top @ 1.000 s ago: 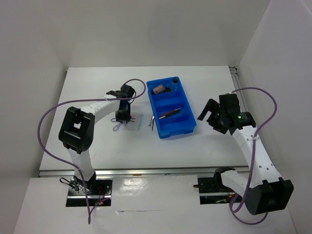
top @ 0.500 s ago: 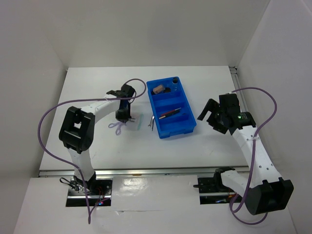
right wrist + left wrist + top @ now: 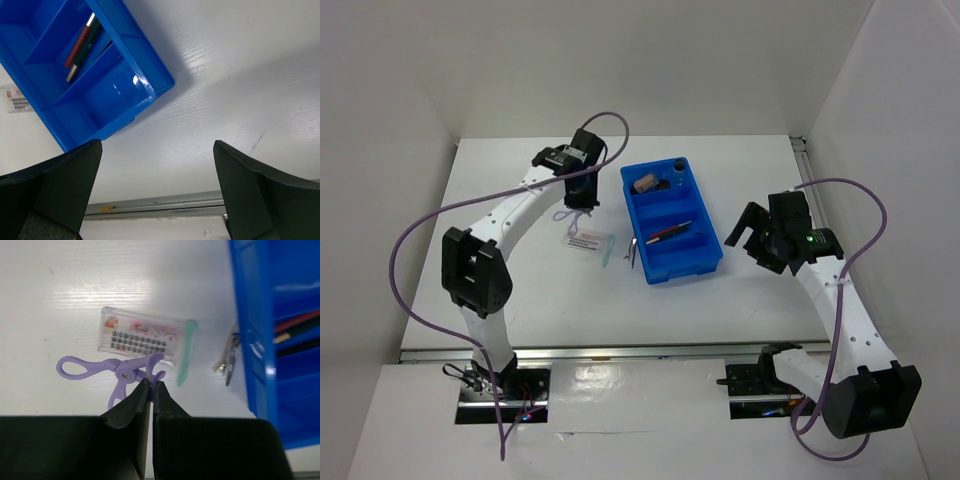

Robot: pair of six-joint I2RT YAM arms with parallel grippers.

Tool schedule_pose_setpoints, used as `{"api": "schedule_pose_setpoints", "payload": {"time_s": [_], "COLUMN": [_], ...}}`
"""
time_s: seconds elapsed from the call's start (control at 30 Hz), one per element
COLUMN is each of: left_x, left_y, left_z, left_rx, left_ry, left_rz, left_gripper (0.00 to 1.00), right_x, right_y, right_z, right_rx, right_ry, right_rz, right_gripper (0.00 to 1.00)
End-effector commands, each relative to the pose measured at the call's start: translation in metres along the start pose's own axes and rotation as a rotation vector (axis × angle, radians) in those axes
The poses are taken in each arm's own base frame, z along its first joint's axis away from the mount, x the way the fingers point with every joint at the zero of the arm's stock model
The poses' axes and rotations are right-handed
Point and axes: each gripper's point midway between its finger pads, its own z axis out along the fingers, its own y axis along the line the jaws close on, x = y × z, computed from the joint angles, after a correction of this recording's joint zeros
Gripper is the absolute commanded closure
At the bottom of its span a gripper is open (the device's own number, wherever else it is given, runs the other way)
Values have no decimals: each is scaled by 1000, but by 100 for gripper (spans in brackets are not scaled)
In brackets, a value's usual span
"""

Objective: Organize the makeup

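One lilac looped piece, tip hidden, gripped by left tool, right tool wide.

Lilac looped piece, scissor-shaped with ring handles, is pinched at its curved end by the left gripper, handles sticking out left. The white red-printed flat packet lies flat on the table left of the blue tray, with a mint stick at its right end. Thin dark pencils lie slanted in the middle compartment, and the tan bottle lies on its side in the far one.
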Motion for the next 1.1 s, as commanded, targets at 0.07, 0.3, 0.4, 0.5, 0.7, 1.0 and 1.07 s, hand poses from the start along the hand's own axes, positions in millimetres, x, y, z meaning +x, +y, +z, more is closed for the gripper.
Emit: {"api": "schedule_pose_setpoints", "payload": {"time_s": [0.07,0.3,0.4,0.5,0.7,1.0,1.07], "left_x": [-21,-37,-40,-47,-61,-83,-83], "left_y": [-63,-155,-182,-200,-219,-236,-238], "left_z": [-45,-45,-50,-46,-27,5,10], "left_rx": [177,379,467,519,557,545,547], "left_ry": [-78,-97,-116,-157,-203,-284,-287], "left_rz": [96,143,162,177,222,213,213], "left_gripper": [100,100,100,100,100,100,100], "right_x": [-18,-24,-25,-26,-9,-31,-34], "right_y": [1,-12,-24,-38,-59,-42,-43], "right_z": [-1,-3,1,5,34,25,23], "right_rx": [5,66,121,175,295,233,241], "right_ry": [-81,-131,-164,-196,-109,-182,-190], "right_rz": [2,26,62,90,88,87,87], "right_gripper": [0,0,0,0,0,0,0]}}
